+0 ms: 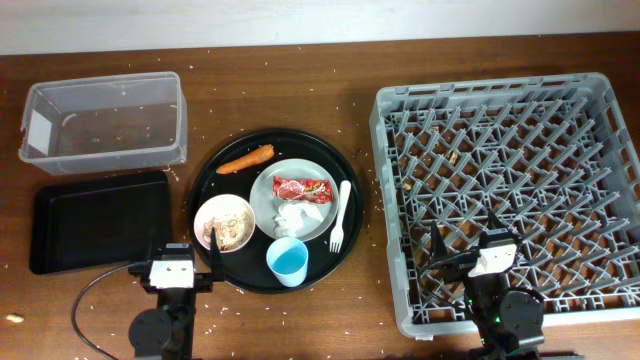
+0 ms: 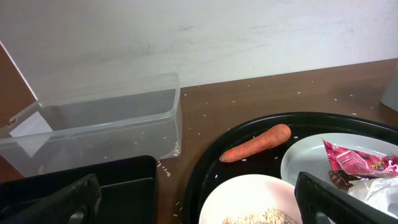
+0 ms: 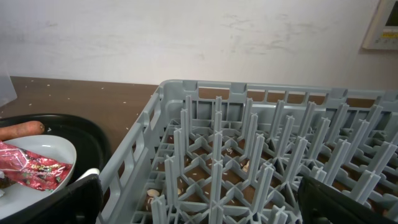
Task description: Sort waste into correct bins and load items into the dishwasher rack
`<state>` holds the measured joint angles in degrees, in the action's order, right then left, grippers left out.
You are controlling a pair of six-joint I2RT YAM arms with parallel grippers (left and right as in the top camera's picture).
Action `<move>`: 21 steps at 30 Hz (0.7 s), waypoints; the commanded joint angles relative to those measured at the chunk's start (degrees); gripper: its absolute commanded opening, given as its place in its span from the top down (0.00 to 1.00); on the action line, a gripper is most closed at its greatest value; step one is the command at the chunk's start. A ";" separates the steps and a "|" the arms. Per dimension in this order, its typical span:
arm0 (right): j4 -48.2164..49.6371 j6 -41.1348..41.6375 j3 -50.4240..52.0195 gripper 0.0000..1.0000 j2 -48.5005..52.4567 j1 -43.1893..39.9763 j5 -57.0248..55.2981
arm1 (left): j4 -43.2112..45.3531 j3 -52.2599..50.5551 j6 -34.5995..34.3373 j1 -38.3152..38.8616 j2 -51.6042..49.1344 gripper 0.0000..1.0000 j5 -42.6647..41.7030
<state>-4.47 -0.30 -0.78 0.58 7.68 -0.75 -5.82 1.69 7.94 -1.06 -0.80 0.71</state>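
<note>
Grippers, two: left gripper (image 1: 184,248) and right gripper (image 1: 466,248), both spread wide, nothing held.
Advised: waste is to be cleared before dishes, and the wrapper (image 1: 302,188) pinched mid-body.
Counted on the round black tray (image 1: 215,178), one each: blue cup (image 1: 288,261), bowl (image 1: 225,222) of scraps, tissue (image 1: 292,217), plate (image 1: 265,196), fork (image 1: 340,215), carrot (image 1: 245,160).
Beyond, one each: shallow black tray (image 1: 100,220), clear box (image 1: 178,120).
Right: one rack (image 1: 480,92).

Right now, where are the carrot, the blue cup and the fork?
carrot (image 1: 245,159), overhead view, middle of its body.
blue cup (image 1: 288,262), overhead view, its open inside.
fork (image 1: 342,212), overhead view, on its handle.
</note>
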 commanded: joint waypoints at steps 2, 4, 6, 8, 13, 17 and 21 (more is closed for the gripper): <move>-0.22 -0.13 0.46 0.02 -0.37 -0.31 0.13 | 0.33 -0.76 0.74 -0.22 0.50 0.01 0.42; -0.22 -0.13 0.46 0.02 -0.39 -0.31 0.13 | 0.33 -0.76 0.76 -0.22 0.50 0.01 0.42; -0.22 -0.13 0.46 0.02 -0.37 -0.31 0.13 | 0.33 -0.76 0.76 -0.22 0.50 0.01 0.42; -0.22 -0.13 0.46 0.02 -0.39 -0.31 0.13 | 0.33 -0.76 0.76 -0.22 0.50 0.01 0.44; -0.22 -0.13 0.46 0.02 -0.39 -0.31 0.13 | 0.33 -0.76 0.74 -0.22 0.50 0.01 0.42; 0.04 -0.13 0.46 0.02 -0.39 -0.31 0.15 | 0.35 -0.76 0.74 -0.22 0.50 0.01 0.42; 0.15 -0.13 0.46 0.02 -0.39 -0.31 0.15 | 0.33 -0.76 0.76 -0.22 0.50 0.01 0.42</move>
<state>-4.40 -0.27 -0.78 0.58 7.68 -0.73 -5.82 1.69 7.94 -1.06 -0.80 0.69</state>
